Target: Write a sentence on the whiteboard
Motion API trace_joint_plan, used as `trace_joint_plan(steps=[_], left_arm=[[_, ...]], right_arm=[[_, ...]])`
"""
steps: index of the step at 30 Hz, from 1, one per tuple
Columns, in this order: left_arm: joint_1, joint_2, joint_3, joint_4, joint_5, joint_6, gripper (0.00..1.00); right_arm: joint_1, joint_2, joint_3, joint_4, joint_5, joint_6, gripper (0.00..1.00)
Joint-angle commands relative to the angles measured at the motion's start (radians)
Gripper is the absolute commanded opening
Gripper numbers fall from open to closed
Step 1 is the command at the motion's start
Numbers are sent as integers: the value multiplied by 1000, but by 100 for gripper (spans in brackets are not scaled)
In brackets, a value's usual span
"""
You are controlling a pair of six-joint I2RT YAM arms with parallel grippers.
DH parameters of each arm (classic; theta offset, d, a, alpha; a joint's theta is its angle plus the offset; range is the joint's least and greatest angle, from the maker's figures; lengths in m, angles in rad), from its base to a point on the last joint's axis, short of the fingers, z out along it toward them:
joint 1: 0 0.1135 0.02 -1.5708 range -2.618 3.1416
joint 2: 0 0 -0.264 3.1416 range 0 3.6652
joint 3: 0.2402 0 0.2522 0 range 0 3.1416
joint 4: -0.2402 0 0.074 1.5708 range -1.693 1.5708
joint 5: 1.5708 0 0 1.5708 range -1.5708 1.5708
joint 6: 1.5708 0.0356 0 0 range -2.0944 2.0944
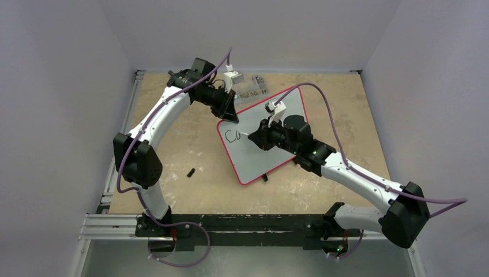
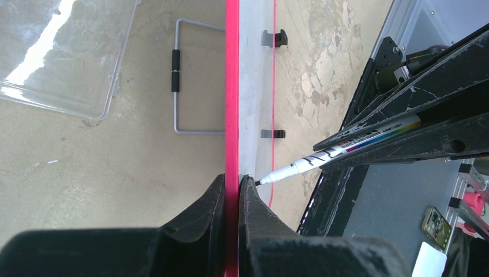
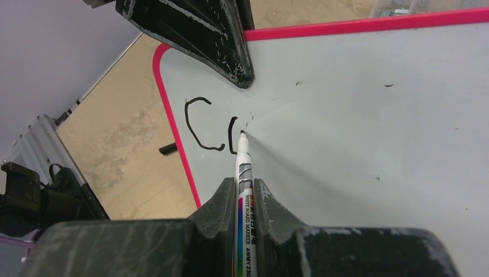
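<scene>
The whiteboard [image 1: 277,124], white with a red-pink frame, lies tilted on the table; it also shows in the right wrist view [image 3: 369,115]. My left gripper [image 1: 230,112] is shut on its frame edge [image 2: 232,115] at the far left corner. My right gripper [image 1: 258,137] is shut on a white whiteboard marker [image 3: 244,184]. The marker tip [image 3: 243,134] touches the board just right of a black "C" [image 3: 199,124] and a second curved stroke [image 3: 232,135]. The marker also shows in the left wrist view [image 2: 340,151].
A clear plastic box [image 1: 249,85] lies beyond the board; it also shows in the left wrist view [image 2: 63,52]. A small black cap [image 1: 190,172] lies on the tan tabletop left of the board. A wire stand [image 2: 187,75] shows under the board. Walls enclose the table.
</scene>
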Motion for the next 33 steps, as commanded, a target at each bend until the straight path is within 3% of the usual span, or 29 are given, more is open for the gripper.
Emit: trace_joint_plan(steps=[1, 33], left_arm=[[-47, 6, 3, -46, -56, 87, 0], [-54, 2, 3, -50, -62, 87, 0]], right_arm=[[-4, 27, 54, 14, 49, -13, 0], [-4, -12, 34, 60, -61, -22, 0]])
